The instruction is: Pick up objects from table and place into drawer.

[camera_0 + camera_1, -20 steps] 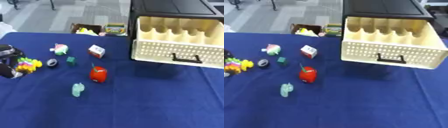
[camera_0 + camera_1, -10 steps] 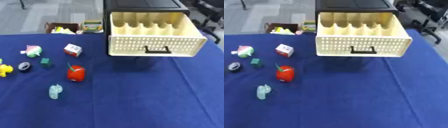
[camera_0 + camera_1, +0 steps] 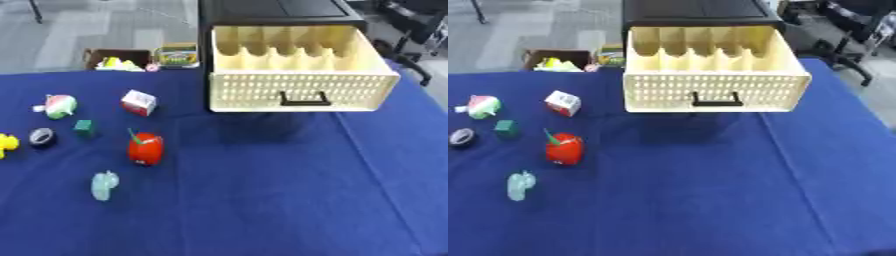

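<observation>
Starting at the far left, a yellow toy [image 3: 6, 143] shows only in the left eye view. Next come a grey ring [image 3: 41, 136], a green cube [image 3: 85, 128], a red apple [image 3: 145, 148] and a pale figure [image 3: 104, 185] (all apart on the blue bench [image 3: 289, 200]). Rightward, the cream drawer [image 3: 302, 75] stands pulled open. Neither robot hand is visible, so I cannot tell their state.

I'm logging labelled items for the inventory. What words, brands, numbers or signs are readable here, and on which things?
None can be read.
Small white and red box: coloured print on its faces, too blurred to read.
Green and yellow box behind the blue table: printing on its front, too blurred to read.
Cream drawer: no writing visible.
</observation>
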Controlling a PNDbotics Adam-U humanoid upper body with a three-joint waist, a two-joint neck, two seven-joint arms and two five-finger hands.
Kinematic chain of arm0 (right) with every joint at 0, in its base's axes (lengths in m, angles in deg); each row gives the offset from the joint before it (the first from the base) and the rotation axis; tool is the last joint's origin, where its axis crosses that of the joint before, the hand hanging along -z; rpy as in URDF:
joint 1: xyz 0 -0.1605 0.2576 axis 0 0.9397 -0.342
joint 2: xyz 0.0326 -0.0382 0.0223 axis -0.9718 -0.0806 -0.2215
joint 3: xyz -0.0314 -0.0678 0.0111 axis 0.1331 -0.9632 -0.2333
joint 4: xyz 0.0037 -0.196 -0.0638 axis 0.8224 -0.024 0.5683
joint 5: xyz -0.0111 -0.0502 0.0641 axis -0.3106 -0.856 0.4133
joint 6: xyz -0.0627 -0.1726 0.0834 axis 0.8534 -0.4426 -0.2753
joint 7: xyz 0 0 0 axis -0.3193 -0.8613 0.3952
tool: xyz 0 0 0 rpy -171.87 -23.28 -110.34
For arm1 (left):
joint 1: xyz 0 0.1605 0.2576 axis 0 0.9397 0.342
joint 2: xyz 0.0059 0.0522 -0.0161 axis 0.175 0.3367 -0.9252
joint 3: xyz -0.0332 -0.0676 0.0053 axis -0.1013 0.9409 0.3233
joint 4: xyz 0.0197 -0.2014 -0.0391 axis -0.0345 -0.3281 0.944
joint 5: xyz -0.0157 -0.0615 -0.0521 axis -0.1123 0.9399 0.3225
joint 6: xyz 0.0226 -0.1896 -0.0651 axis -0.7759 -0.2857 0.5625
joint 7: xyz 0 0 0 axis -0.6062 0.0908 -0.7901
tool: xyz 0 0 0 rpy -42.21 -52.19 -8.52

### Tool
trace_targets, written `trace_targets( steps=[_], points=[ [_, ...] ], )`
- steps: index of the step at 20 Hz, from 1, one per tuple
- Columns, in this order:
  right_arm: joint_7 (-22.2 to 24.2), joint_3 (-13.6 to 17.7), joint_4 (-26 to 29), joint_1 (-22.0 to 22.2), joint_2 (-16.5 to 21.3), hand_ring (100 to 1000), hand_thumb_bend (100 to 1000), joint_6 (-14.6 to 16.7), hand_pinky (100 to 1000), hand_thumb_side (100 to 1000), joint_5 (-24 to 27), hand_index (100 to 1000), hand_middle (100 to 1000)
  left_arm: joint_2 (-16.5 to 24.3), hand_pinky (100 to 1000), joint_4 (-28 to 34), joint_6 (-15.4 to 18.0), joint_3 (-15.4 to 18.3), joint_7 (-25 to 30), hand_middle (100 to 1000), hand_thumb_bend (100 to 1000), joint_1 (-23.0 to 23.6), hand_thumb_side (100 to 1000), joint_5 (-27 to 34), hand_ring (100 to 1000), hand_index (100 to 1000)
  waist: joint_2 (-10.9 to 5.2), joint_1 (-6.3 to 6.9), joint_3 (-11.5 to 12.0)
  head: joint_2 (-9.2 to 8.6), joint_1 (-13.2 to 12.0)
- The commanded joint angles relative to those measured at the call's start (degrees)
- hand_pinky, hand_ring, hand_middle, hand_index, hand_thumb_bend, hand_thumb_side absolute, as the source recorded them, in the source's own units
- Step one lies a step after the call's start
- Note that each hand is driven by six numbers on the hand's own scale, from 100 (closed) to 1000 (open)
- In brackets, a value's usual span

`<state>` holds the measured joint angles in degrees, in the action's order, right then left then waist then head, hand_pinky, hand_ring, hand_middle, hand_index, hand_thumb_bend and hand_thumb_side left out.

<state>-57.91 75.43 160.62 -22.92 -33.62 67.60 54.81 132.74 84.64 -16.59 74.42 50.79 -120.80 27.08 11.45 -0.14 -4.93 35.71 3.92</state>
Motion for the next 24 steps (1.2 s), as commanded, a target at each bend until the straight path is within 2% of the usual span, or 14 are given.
trace_targets(
  steps=[1, 11, 16, 24],
  points=[
    [0.15, 0.07, 0.60, -1.18, 1.00, 454, 340, -0.16, 497, 861, -0.36, 719, 405, -0.23, 290, 1.01, -1.27, 0.48, 0.02, 288, 100, -4.45, 217, -0.53, 412, 354, -1.30, 0.33, 0.00, 0.35, -1.18],
    [0.57, -0.41, 0.60, -2.18, 0.66, 455, 339, -0.27, 496, 859, -0.67, 717, 405, -10.98, 275, -5.21, -2.57, -1.42, -1.12, 274, 100, -19.05, 231, -5.30, 390, 353, -1.86, 1.18, -0.33, -0.19, -3.25],
    [1.29, -1.07, 0.60, -3.34, 0.20, 455, 341, -0.35, 496, 859, -0.74, 715, 407, -15.26, 272, -7.52, -2.68, -2.01, -3.32, 271, 100, -23.53, 233, -7.14, 386, 353, -1.73, 1.69, -0.64, -0.81, -5.12],
    [1.82, -1.48, 0.60, -4.57, -0.30, 455, 342, -0.45, 495, 861, -1.04, 714, 408, -22.22, 268, -11.28, -2.23, -3.41, -5.76, 271, 100, -29.43, 230, -10.37, 384, 355, -1.43, 1.94, -1.31, -1.67, -6.19]
  ],
)
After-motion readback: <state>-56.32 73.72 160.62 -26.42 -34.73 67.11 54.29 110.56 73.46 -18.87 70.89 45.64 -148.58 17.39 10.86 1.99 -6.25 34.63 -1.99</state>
